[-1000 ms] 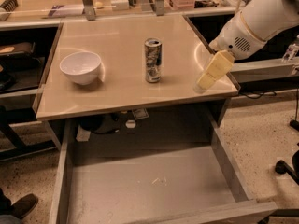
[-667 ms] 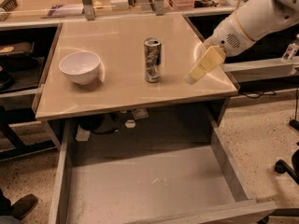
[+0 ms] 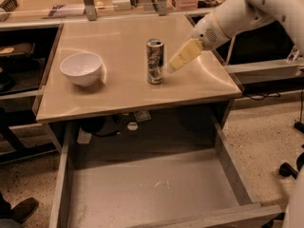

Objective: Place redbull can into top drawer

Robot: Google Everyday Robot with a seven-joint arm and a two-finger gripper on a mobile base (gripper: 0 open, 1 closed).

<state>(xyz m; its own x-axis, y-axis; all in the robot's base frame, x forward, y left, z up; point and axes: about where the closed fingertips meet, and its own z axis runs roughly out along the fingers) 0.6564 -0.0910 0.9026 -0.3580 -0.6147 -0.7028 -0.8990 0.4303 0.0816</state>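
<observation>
The redbull can (image 3: pixel 155 61) stands upright near the middle of the beige surface (image 3: pixel 118 96). The gripper (image 3: pixel 174 65) hangs just to its right, not touching it, and whether its grip is released or clenched cannot be told. A white bowl (image 3: pixel 81 68) sits well to the can's left, and the top drawer (image 3: pixel 190 194) lies pulled open below.
</observation>
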